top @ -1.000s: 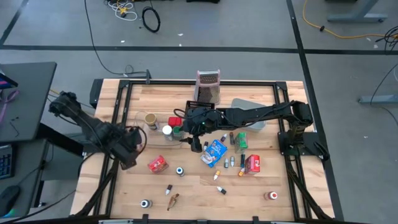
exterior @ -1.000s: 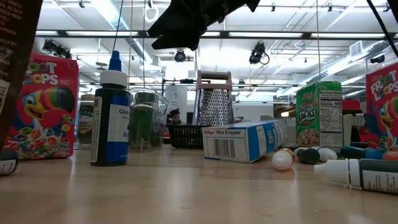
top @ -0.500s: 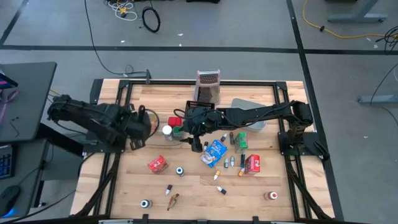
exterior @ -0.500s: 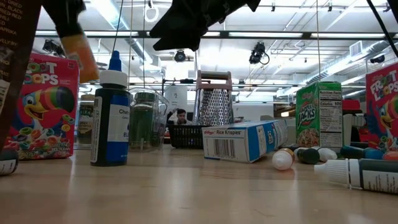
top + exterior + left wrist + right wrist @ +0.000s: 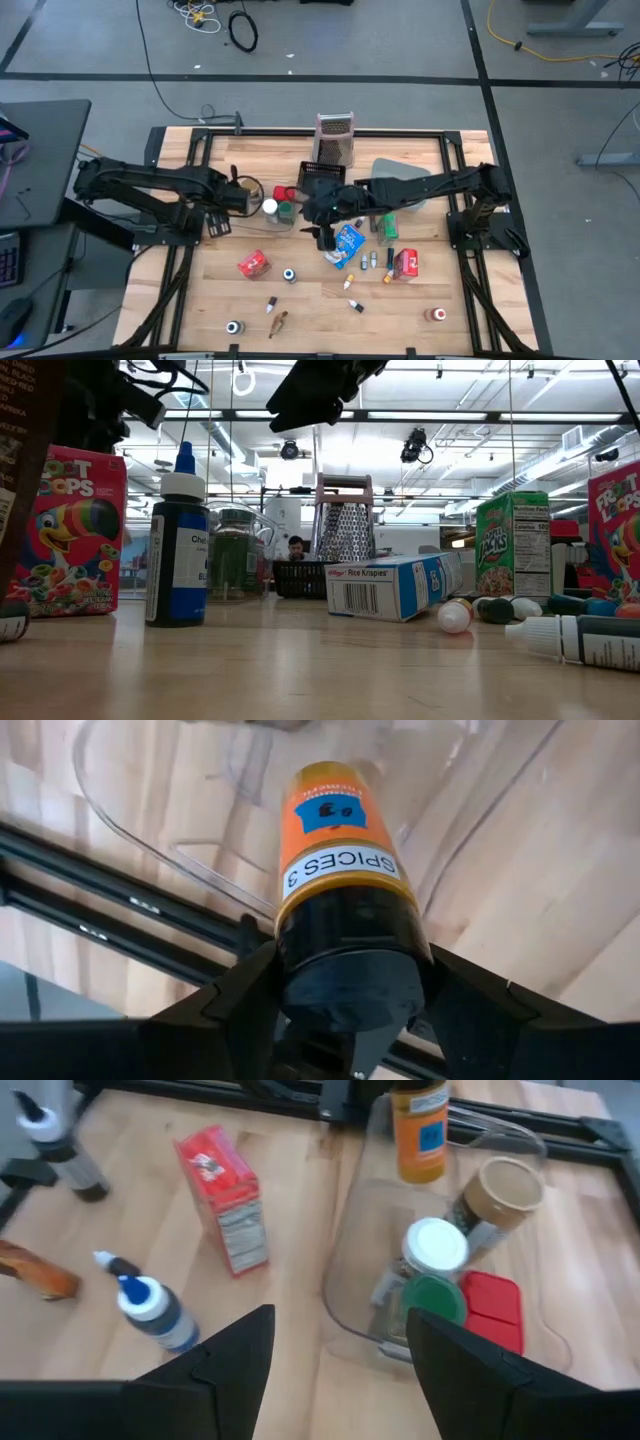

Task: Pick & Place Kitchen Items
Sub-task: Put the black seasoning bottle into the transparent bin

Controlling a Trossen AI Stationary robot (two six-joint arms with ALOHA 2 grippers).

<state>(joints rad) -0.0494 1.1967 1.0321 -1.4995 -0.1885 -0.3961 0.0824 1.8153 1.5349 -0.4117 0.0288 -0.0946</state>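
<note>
My left gripper (image 5: 243, 197) is shut on an orange spice jar (image 5: 340, 850) with a black lid. It holds the jar at the left rim of the clear tub (image 5: 262, 203). The tub holds jars with brown (image 5: 505, 1185), white (image 5: 435, 1245), green (image 5: 430, 1295) and red (image 5: 490, 1300) lids. My right gripper (image 5: 325, 236) hangs open above the table, right of the tub and next to the blue packet (image 5: 347, 243). A red packet (image 5: 225, 1195) and a blue-capped bottle (image 5: 150, 1305) lie on the table near it. My left gripper pinches the jar by its black lid end (image 5: 350, 955) between the two fingers (image 5: 235, 995). It comes from the table's left, and the orange body sticks out ahead of the fingers toward the tub. The jar is lifted clear, over the tub's rim (image 5: 130, 850).
A tall box grater (image 5: 335, 140), a black mesh basket (image 5: 322, 175) and a grey tray (image 5: 400, 180) stand toward the far edge. Red packets (image 5: 253, 263) (image 5: 405, 263), a green packet (image 5: 388, 225) and several small bottles are scattered over the near half.
My left gripper has swung from the near left part of the table down and toward the far right, carrying the orange jar to the tub's rim. My right gripper has shifted slightly toward the right and stays open.
</note>
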